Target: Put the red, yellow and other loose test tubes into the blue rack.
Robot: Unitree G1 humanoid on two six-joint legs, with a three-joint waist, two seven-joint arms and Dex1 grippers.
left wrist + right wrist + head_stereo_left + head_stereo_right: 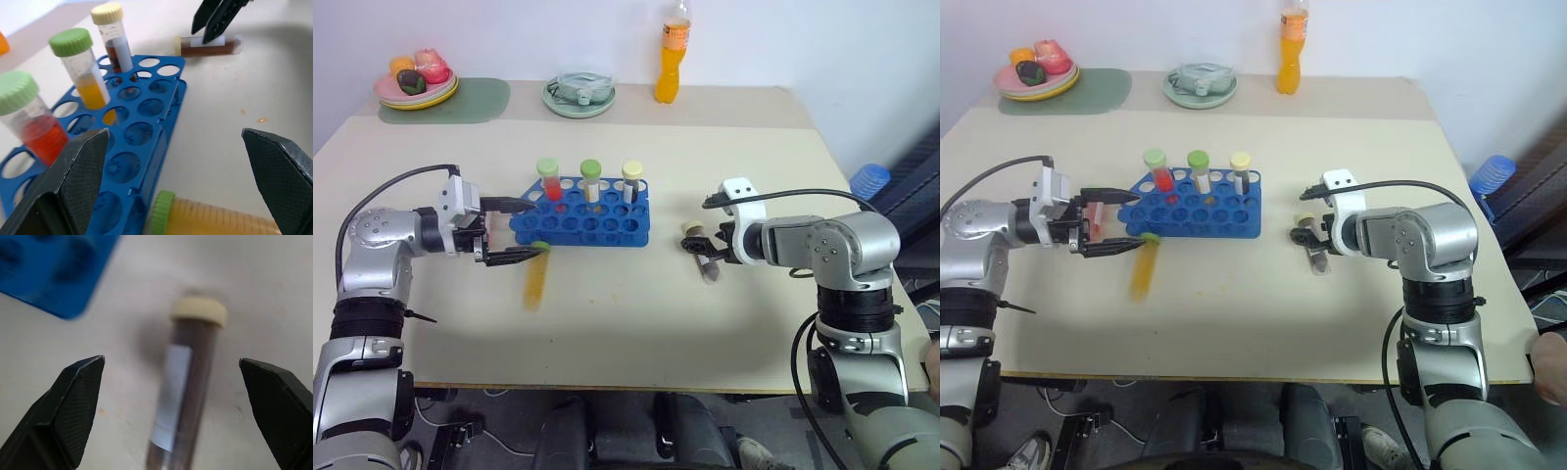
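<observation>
I see the bright blue plastic tube rack (582, 212) mid-tabletop (636, 323), three capped tubes upright inside. Left end effector (521, 229) wide over the lying yellow-orange green-capped tube (535, 277). Right end effector (176, 406) wide, straddling the lying dark brown pale-capped tube (183, 391).

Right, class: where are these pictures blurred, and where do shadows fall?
Eye views: the lying yellow tube is smeared, and soft shadows lie under both arms. Right wrist view: the brown tube and rack are out of focus. Left wrist view: the racked tubes are sharp.
</observation>
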